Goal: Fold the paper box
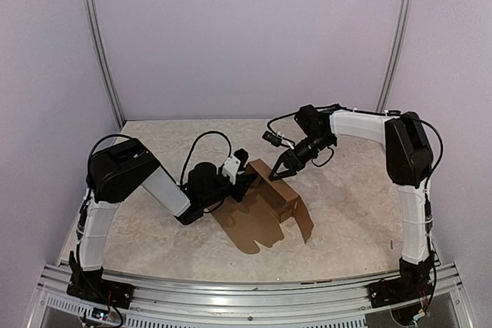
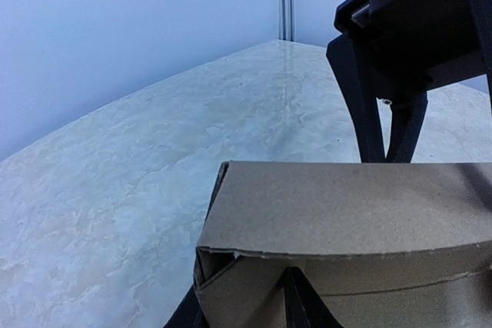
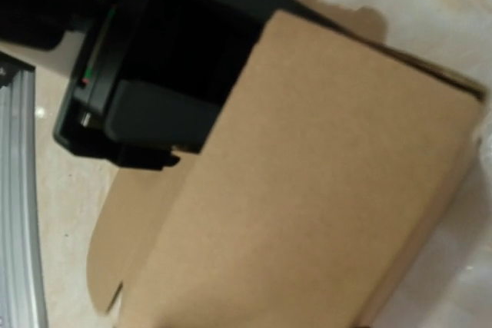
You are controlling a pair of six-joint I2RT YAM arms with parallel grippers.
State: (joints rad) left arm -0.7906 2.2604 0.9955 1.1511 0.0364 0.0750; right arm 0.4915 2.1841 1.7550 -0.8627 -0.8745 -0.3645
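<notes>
**Item:** paper box (image 1: 265,205), brown cardboard, part-formed.
**Location:** about mid-desk (image 1: 154,243), a little toward the near edge. One long wall and an end stand raised. Lid panel and rounded flaps lie flat, spread toward the near edge.

**Left hand** (image 1: 244,170): at the box's left end. Its wrist view shows one dark finger (image 2: 296,297) inside the raised corner and another outside it, with cardboard between. Whether it pinches that wall or merely straddles it cannot be told.

**Right hand** (image 1: 280,173): above the box's far wall, fingers spread and nothing seen between them. The tips drop behind the wall's top edge, so contact cannot be confirmed.

**Hazards, as judged:**
- If the left hold is loose, a push from the right hand would slide or spin the light box across the desk instead of folding it.
- Raised walls may spring flat once released, as no tab looks locked.
- Pressure off the score line would crease or buckle a panel.
- The hands work close together at one corner, so a collision or a trapped flap is possible.
</notes>
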